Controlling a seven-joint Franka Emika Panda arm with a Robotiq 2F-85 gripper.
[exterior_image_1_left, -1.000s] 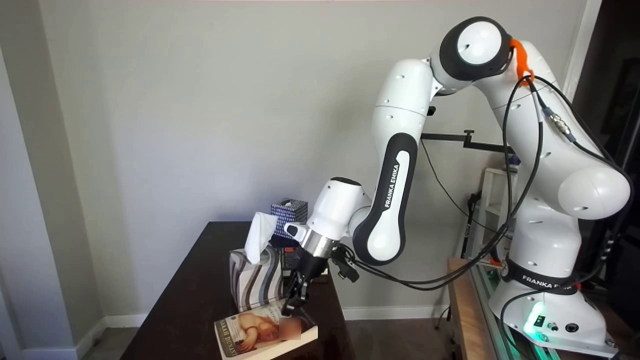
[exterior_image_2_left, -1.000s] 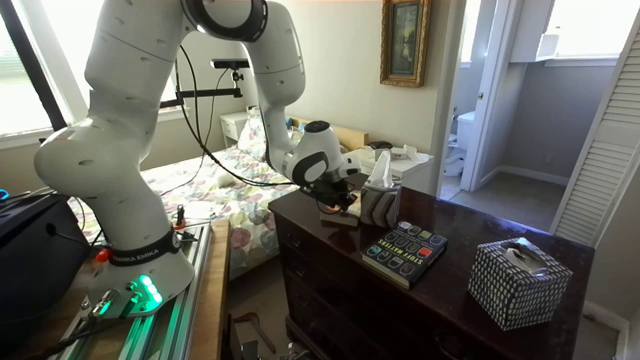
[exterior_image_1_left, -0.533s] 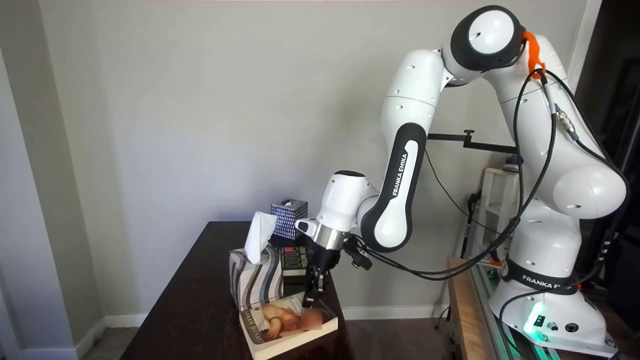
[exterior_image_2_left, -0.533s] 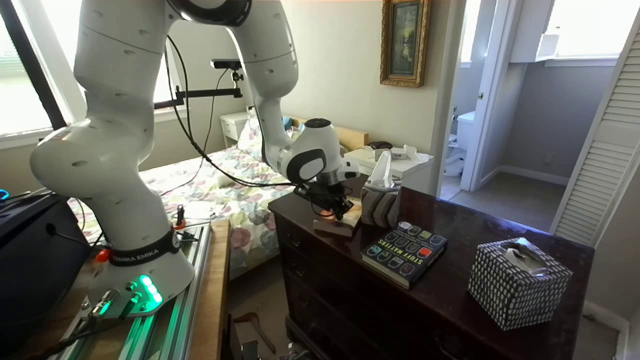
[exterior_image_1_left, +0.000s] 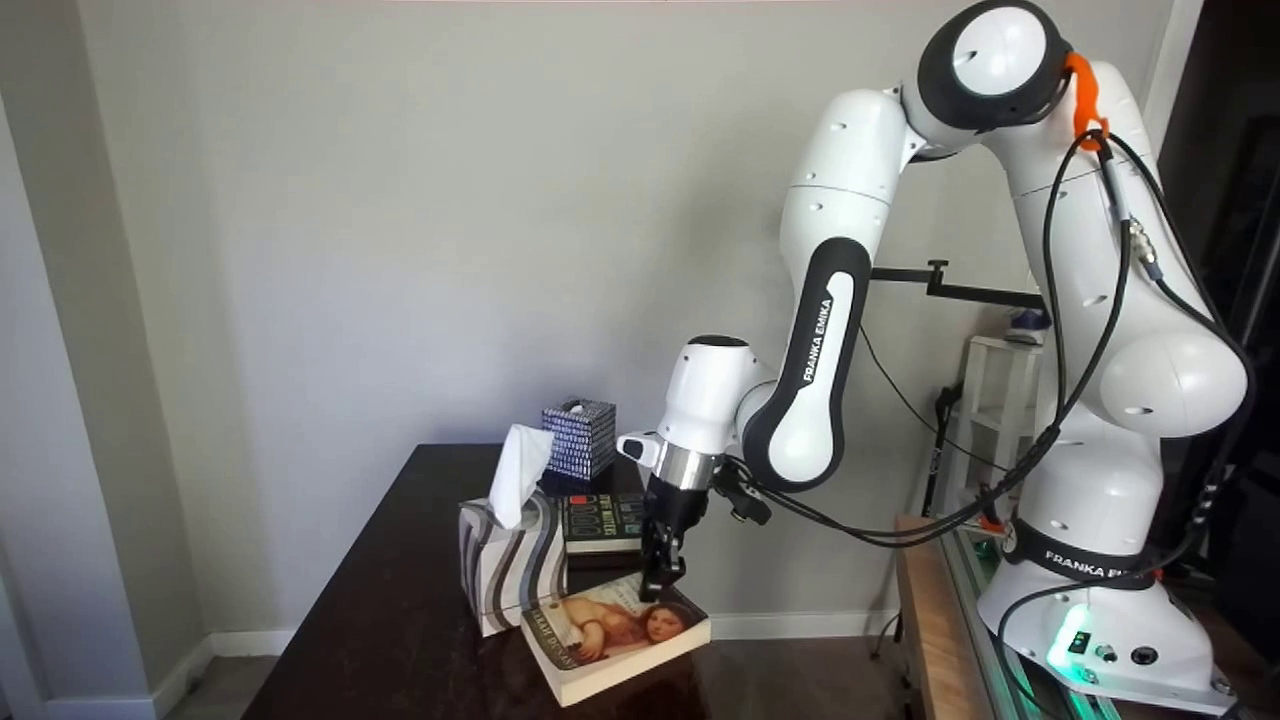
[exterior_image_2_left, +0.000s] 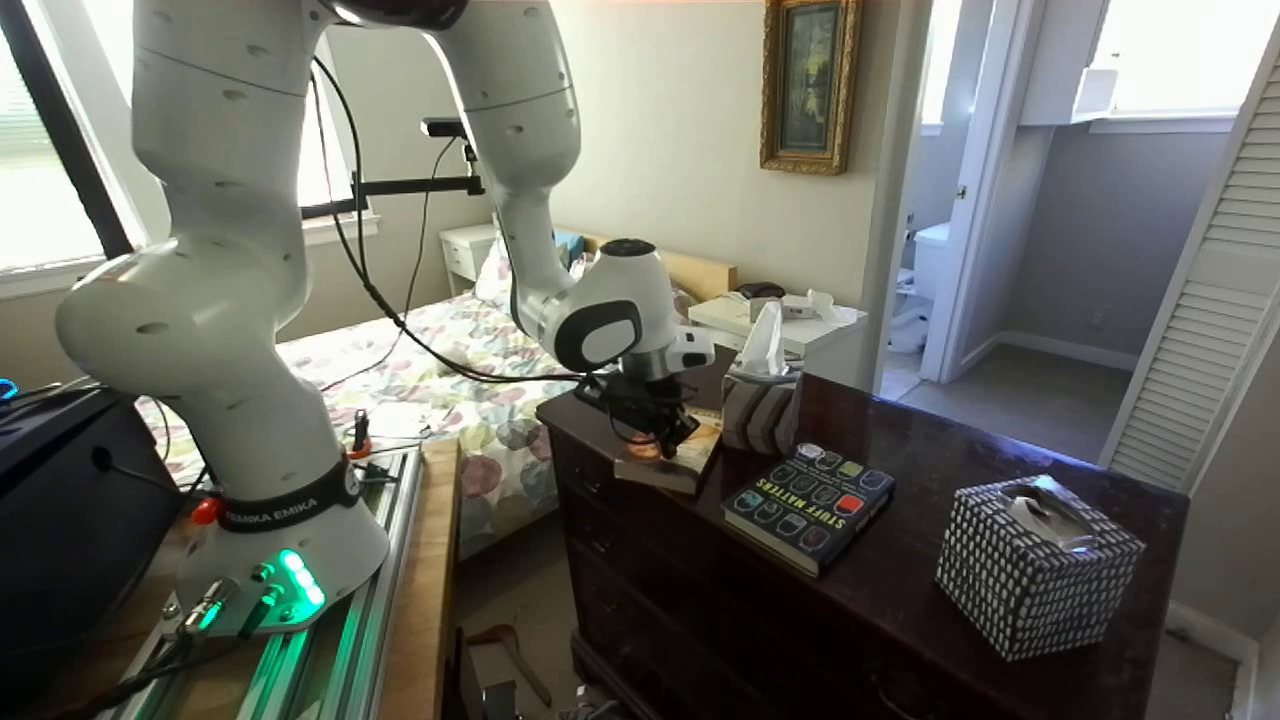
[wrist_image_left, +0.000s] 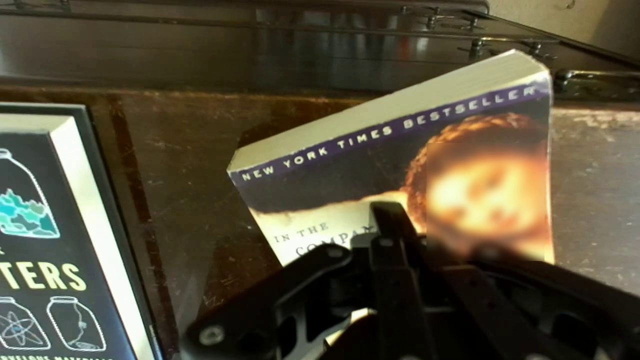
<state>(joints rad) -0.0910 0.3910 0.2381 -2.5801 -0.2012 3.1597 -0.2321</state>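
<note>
Part of the paperback (exterior_image_1_left: 605, 630) is hidden by the gripper (exterior_image_1_left: 655, 590) in every view, and the face printed on its cover is blurred in the wrist view. The fingers (wrist_image_left: 391, 221) are drawn together, their tips apparently set on the cover; the exact contact is hard to make out. The Stuff Matters book (wrist_image_left: 50, 250) is cut off by the wrist view's border, the arm (exterior_image_2_left: 215, 205) by the top of an exterior view.

The paperback is laid flat near one end of the dresser (exterior_image_1_left: 400, 600), one corner apparently carried past the front edge. A strip of the dresser's top is seen between the two books. The striped tissue box (exterior_image_1_left: 520, 570) is placed just beside the paperback; whether they touch cannot be told. The patterned tissue box (exterior_image_2_left: 1030, 580) is set well apart.

Compared with half a second ago, the paperback and the gripper are found nearer the robot base (exterior_image_1_left: 1150, 615), more of the Stuff Matters book is exposed in an exterior view, and both tissue boxes are unmoved.
</note>
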